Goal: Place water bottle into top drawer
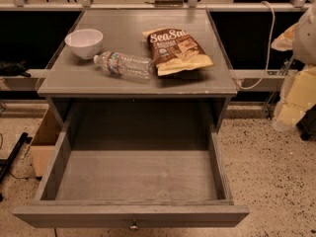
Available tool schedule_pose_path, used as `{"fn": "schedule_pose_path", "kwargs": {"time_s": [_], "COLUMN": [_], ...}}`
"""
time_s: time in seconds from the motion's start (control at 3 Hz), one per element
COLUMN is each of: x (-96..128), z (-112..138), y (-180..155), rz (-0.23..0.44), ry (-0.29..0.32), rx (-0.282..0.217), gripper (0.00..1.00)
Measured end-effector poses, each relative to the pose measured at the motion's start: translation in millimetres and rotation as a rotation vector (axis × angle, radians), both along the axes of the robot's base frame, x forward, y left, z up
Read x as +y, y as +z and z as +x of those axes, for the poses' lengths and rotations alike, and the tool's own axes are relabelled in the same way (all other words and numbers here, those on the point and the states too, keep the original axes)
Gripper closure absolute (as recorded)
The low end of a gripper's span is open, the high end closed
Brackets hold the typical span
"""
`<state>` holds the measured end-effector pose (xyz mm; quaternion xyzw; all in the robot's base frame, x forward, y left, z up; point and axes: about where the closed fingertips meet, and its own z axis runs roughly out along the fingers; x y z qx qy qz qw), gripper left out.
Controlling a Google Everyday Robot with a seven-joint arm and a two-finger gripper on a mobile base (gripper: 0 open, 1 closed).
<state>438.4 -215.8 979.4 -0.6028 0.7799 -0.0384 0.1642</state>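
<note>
Pale cream shapes at the right edge of your view are the gripper [299, 95], hanging beside the grey table [138, 85] and well apart from everything on it; it is spread open. The water bottle [126, 64] lies on its side on the tabletop, cap just beside the white bowl [84, 42], base at the snack bag [177, 51]. Below, the top drawer [133, 214] stands pulled out, its grey floor showing.

Looks like a lab or test bay to me: speckled hard floor [276, 181] at four o'clock, loose white cable [271, 33] at two, my gripper [303, 33] at three.
</note>
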Motion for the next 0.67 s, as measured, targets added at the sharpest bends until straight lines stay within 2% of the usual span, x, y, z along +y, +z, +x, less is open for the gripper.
{"fn": "schedule_pose_path", "kwargs": {"time_s": [0.33, 0.67], "x": [0.0, 26.8], "z": [0.0, 9.5], "y": [0.0, -3.4], "rz": [0.000, -0.020], "ry": [0.000, 0.060], "rx": [0.000, -0.005], "gripper": [0.00, 0.00]}}
